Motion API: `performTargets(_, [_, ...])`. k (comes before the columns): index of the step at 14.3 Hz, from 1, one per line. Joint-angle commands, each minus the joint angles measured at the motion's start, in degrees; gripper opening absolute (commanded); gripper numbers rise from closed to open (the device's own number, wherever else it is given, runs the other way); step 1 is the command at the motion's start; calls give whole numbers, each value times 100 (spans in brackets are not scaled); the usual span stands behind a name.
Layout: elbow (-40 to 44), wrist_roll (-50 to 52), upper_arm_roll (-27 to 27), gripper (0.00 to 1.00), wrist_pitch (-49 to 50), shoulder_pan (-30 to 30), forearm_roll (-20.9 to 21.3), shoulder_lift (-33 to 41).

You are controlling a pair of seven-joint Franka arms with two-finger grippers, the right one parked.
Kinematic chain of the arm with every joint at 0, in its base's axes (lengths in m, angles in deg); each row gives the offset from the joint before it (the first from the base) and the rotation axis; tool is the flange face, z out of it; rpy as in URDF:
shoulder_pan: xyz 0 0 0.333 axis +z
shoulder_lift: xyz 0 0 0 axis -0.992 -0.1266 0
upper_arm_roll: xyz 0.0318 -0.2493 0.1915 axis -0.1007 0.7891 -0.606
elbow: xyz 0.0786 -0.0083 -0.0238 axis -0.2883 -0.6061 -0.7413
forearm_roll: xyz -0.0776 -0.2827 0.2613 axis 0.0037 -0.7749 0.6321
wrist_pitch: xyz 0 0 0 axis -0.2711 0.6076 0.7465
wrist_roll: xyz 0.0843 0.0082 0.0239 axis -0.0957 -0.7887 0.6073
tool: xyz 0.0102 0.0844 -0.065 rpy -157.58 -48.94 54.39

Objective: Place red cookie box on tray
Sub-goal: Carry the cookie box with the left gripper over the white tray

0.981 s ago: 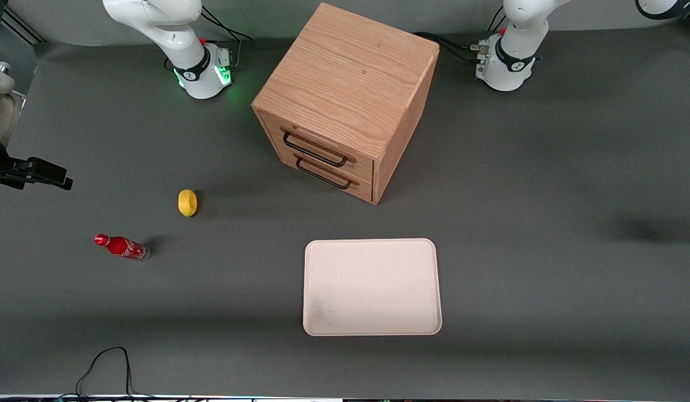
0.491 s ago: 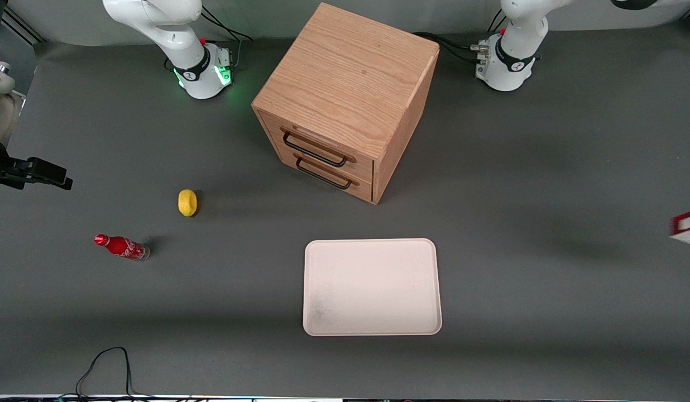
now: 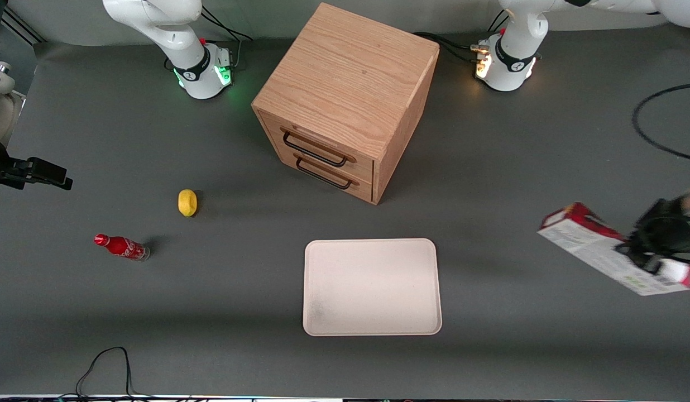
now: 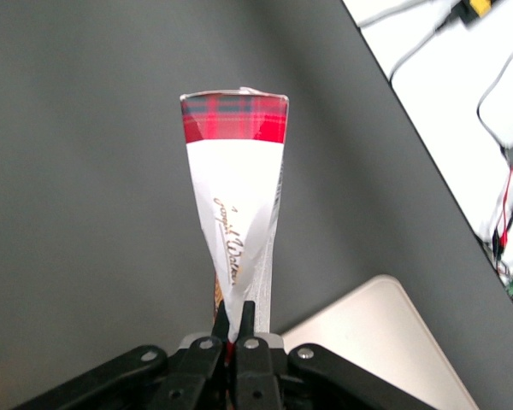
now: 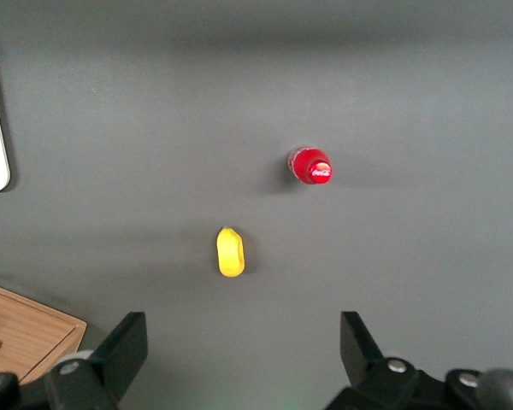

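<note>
The red cookie box point(image 3: 593, 241) is a long thin carton with a tartan-red end and white sides. It hangs tilted in the air toward the working arm's end of the table, off to the side of the tray. My gripper point(image 3: 636, 252) is shut on it near one end. In the left wrist view the box point(image 4: 236, 196) sticks straight out from my gripper point(image 4: 236, 321), whose fingers pinch its thin faces. The cream-white tray point(image 3: 373, 287) lies flat with nothing on it, nearer the front camera than the cabinet. A corner of the tray point(image 4: 385, 342) shows beside the box.
A wooden drawer cabinet point(image 3: 345, 100) stands mid-table, both drawers shut. Toward the parked arm's end lie a yellow lemon point(image 3: 187, 202) and a small red Coca-Cola bottle point(image 3: 121, 247). A black cable point(image 3: 649, 125) loops near the working arm's end. The table's edge point(image 4: 410, 128) runs close by.
The box and my gripper have come into the front view from the working arm's end, moving toward the tray. One second ago neither showed.
</note>
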Motion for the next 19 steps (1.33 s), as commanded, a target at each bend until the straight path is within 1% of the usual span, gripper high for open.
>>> performTargets(1, [-200,643,-89,0,72,-537,50,123])
performTargets(4, [-322,671,-89,0,2,-1100,58,96])
performTargets(6, [-384,496,-89,0,-77,-1417,58,52])
performTargets(8, [-375,-117,42,0,-95,-1532,-3,43])
performTargets(11, [-375,-532,279,0,-463,-1550,-12,-70])
performTargets(14, [-376,-1636,315,0,-587,-1681,41,-150])
performTargets(19, [-384,-3535,307,0,-728,-1708,76,-176])
